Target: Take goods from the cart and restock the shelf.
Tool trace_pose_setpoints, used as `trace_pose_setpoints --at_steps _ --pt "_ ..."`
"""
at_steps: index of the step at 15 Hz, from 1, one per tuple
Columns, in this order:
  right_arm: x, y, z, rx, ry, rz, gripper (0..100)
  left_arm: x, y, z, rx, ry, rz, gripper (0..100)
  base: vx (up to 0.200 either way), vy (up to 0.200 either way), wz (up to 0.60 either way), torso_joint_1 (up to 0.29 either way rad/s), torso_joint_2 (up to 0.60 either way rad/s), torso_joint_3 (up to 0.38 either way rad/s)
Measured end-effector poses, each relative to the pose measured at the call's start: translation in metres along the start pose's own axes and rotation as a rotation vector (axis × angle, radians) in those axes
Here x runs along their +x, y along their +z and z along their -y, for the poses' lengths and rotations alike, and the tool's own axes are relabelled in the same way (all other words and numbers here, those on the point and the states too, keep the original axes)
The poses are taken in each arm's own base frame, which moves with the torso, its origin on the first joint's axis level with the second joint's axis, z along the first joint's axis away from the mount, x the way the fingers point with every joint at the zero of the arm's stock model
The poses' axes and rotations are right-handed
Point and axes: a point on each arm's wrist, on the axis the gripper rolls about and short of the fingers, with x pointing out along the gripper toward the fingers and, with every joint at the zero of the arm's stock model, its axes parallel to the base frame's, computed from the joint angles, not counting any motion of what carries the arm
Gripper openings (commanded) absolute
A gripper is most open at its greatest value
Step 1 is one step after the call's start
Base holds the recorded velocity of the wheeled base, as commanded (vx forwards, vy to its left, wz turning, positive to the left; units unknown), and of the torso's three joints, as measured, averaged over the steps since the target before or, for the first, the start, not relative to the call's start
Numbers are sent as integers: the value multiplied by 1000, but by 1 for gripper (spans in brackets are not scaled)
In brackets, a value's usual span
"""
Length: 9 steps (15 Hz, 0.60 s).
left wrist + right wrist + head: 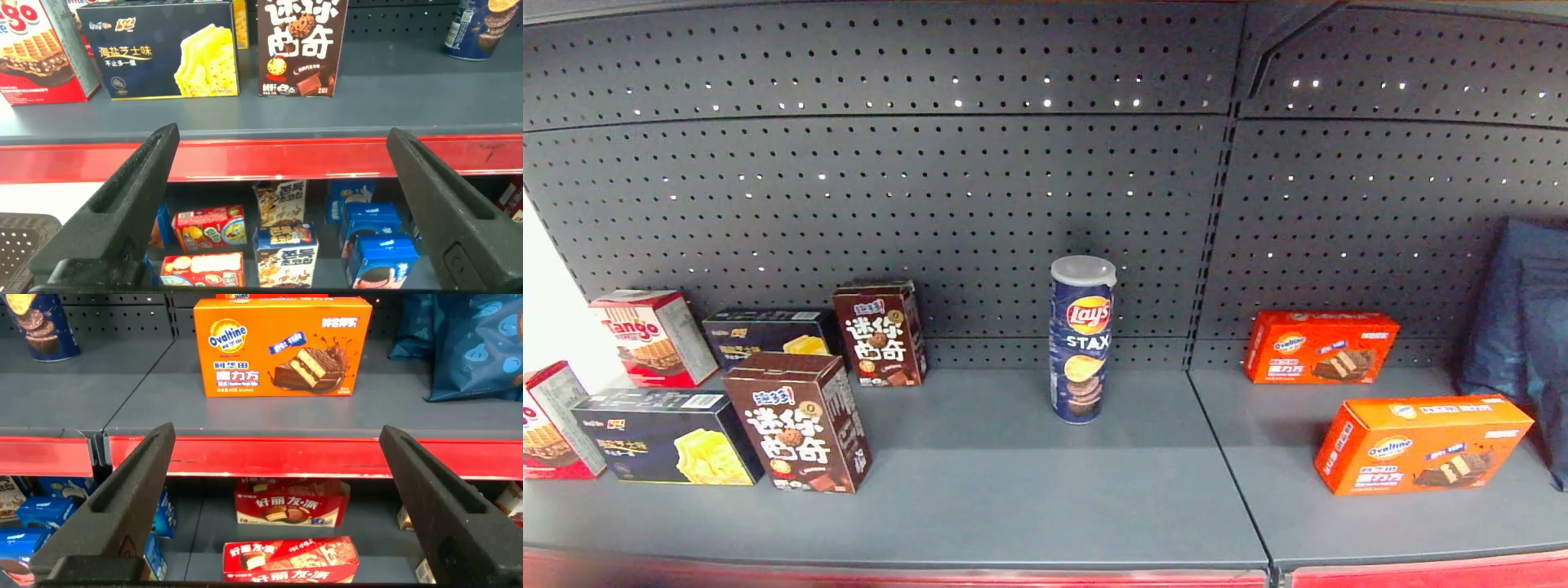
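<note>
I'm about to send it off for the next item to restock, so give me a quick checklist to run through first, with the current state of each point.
1. Left gripper open and empty: ok.
2. Right gripper open and empty: ok.
3. Both grippers clear of the shelf, nothing touched: ok.
4. Chips can standing upright, not at risk of rolling: ok.
5. Free room on the shelf beside and in front of the chips can: ok.
6. What goods the cart holds: cannot tell.
</note>
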Motion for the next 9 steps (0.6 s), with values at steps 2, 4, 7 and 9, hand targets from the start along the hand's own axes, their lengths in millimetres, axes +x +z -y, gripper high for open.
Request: trace_pose_setpoints --at_steps 2,4,7,9 --pt "0 0 0 0 0 0 100 0 0 0 1 0 0 100 0 0 0 0 0 0" --pt "0 0 0 -1 1 0 100 0 0 0 0 0 0 100 0 0 0 0 0 0" --pt "0 0 0 -1 1 0 100 0 0 0 0 0 0 100 0 0 200 1 -1 1" --pt "0 0 0 0 -1 0 100 0 0 0 0 -1 -1 100 0 0 600 0 5 2"
